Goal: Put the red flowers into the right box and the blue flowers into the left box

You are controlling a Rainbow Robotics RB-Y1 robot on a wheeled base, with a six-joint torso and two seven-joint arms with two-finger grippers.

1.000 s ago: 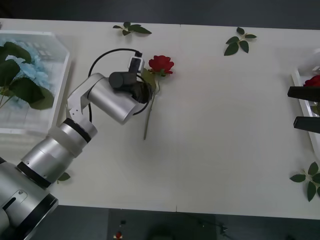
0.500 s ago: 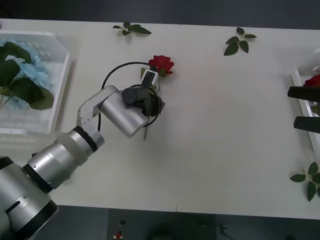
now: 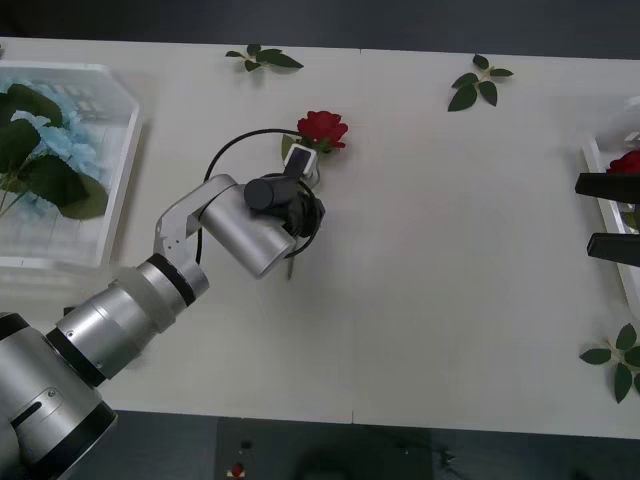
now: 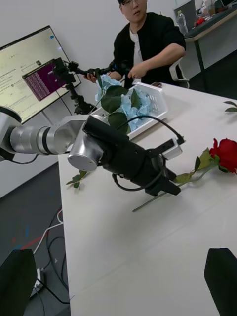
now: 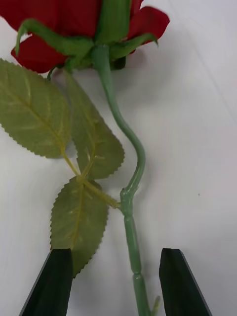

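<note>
Left gripper point(image 5: 116, 281) low over a red rose point(image 3: 322, 128) lying on the bench point(image 3: 450, 280).

The rose lies toward the far edge of the bench, and the left gripper's black fingers point(image 5: 52, 284) are spread on either side of its green stem without touching it, just below the leaves. The right gripper point(image 3: 607, 216) waits spread at the right edge, over the white box point(image 3: 596, 165) that holds another rose point(image 3: 627, 161). The blue flowers point(image 3: 45, 150) lie in the translucent box point(image 3: 120, 190) at the far left corner.
</note>
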